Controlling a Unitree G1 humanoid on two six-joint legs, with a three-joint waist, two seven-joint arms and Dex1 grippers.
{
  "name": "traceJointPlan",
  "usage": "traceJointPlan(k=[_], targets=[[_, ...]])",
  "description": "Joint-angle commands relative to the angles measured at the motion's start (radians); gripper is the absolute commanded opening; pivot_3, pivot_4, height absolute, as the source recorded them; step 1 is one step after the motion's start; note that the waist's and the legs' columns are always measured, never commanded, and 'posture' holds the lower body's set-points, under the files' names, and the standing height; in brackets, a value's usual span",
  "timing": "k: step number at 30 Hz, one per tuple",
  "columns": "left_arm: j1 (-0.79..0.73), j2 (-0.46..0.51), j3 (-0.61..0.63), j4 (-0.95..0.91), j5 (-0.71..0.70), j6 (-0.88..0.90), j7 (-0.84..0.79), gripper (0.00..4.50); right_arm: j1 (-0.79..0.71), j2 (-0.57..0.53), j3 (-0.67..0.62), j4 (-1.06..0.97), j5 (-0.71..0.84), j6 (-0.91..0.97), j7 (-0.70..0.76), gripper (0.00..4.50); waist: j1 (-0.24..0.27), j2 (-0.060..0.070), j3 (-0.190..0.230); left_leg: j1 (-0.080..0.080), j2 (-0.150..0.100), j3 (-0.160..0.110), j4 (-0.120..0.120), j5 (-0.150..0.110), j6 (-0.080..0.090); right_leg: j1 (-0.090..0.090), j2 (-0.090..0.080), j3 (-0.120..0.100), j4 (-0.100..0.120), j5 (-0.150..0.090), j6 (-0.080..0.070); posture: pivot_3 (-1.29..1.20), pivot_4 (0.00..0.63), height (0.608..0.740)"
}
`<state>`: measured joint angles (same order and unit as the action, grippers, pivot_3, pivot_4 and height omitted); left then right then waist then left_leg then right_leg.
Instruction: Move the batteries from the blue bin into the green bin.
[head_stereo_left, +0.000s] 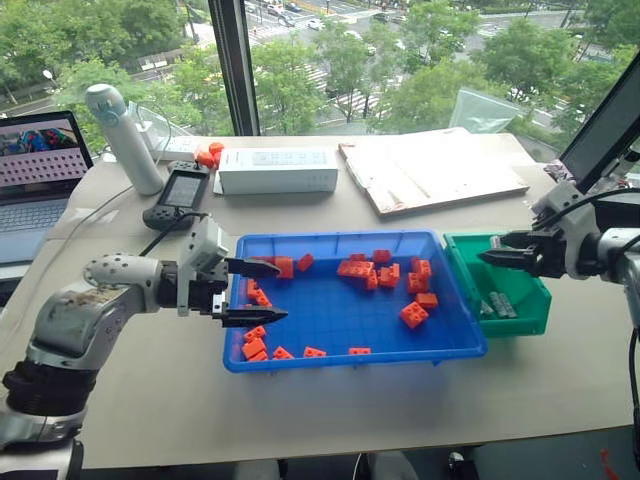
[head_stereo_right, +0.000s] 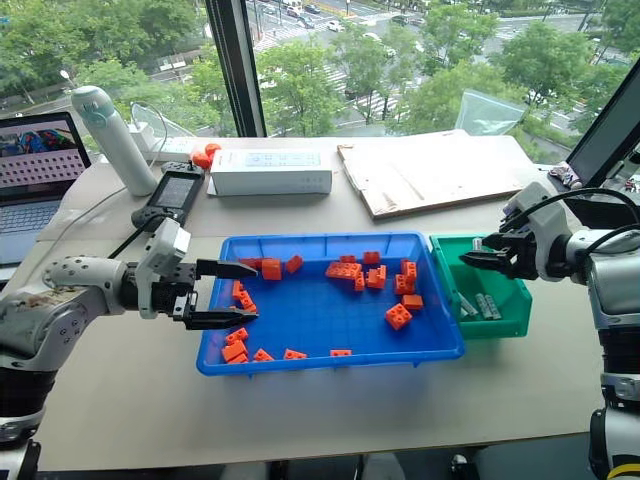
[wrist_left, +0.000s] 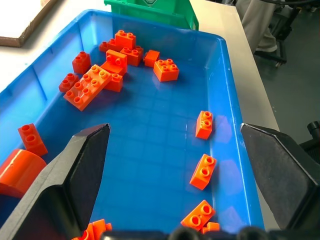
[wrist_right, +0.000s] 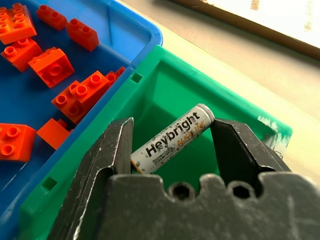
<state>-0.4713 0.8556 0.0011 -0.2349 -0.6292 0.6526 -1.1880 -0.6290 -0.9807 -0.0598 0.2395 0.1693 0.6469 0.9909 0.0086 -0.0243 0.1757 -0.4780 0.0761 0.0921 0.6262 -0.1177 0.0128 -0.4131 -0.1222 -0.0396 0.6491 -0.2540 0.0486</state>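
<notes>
Over the small deep green plastic bin (wrist_right: 150, 95), at the desk's (head_stereo_left: 400, 410) right side: right pincer (head_stereo_left: 490, 252) hangs above the opening, pinching one slim grey-silver cylinder battery (wrist_right: 172, 139). Battery sits askew betw. the two black fingers, one end at each, printed side up. Grip looks loose; judged as the release step.

Other slim grey batteries (head_stereo_left: 497, 303) lie on the green bin's floor, nr the front wall.

Large shallow bright-blue plastic bin (head_stereo_left: 350, 362) stands touching the green bin's left wall. Contents as seen: orange toy bricks (head_stereo_left: 414, 314), scattered, most along the back and left end.

Left pincer (head_stereo_left: 280, 292): spread wide, nothing betw. fingers, hovering over the blue bin's left end, pointing right, just above the bricks there.

Recommendations for the step in hand:
- Keep right pincer inside the green rim's outline before letting go; the askew battery may tumble, and the rim on the blue-bin side is close.
- Spread fingers fully, no sideways flick, so the battery drops straight to the floor w/ the others.
- Lift clear afterwards w/o clipping the bin wall; the bin is light-looking and could shift.
- Hold left pincer off the bricks; avoid stirring them.
</notes>
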Motion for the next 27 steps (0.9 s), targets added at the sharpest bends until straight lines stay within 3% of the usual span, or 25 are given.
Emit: traceJointPlan(k=[1,2,9,14,18,22,27], targets=[[-0.013,-0.011,0.018,-0.007,0.006,-0.02,0.018,4.5,0.0,-0.002,-0.04,-0.013,0.007,-0.016,-0.031,4.13,0.004,0.0,0.0,0.0,0.0,0.0,0.0,0.0,0.0,0.0,0.0,0.0,0.0,0.0,0.0,0.0,0.15,0.73],[-0.016,-0.018,0.022,-0.003,0.01,-0.023,0.028,4.5,0.0,-0.006,-0.046,-0.019,0.015,-0.012,-0.03,4.45,0.004,0.0,0.0,0.0,0.0,0.0,0.0,0.0,0.0,0.0,0.0,0.0,0.0,0.0,0.0,0.0,0.15,0.73],[-0.09,-0.129,0.006,0.133,0.196,-0.128,0.253,4.5,-0.011,-0.066,-0.143,-0.043,0.082,-0.032,0.004,4.48,0.01,0.0,0.0,0.0,0.0,-0.001,0.001,0.0,0.001,0.002,0.0,0.0,-0.001,0.0,0.001,0.0,0.15,0.73],[-0.03,-0.156,0.074,0.115,0.199,-0.189,0.291,4.5,0.166,-0.004,-0.345,-0.235,0.271,-0.009,0.077,4.48,0.006,0.0,0.0,0.001,0.0,-0.001,0.001,-0.001,0.002,0.004,0.0,-0.001,-0.002,0.001,0.001,0.0,0.15,0.73],[0.038,-0.154,0.108,0.142,0.193,-0.157,0.318,4.5,0.309,0.136,-0.458,-0.402,0.333,-0.005,-0.063,4.48,0.004,0.0,0.0,0.003,0.0,-0.002,0.001,-0.002,0.002,0.008,0.0,-0.002,-0.003,0.0,0.002,0.0,0.15,0.73],[0.112,-0.177,0.133,0.113,0.194,-0.171,0.359,4.5,0.421,0.218,-0.473,-0.5,0.338,-0.038,-0.126,4.48,0.005,0.0,-0.001,0.003,0.0,-0.002,0.003,-0.002,0.002,0.008,0.0,-0.001,-0.002,0.001,0.002,0.0,0.15,0.73],[0.118,-0.18,0.135,0.101,0.149,-0.13,0.334,4.5,0.47,0.218,-0.441,-0.503,0.316,-0.061,-0.156,4.48,0.014,0.0,-0.001,0.003,0.0,-0.004,0.005,-0.003,0.001,0.009,0.0,-0.002,-0.002,0.001,0.002,0.0,0.15,0.73]])
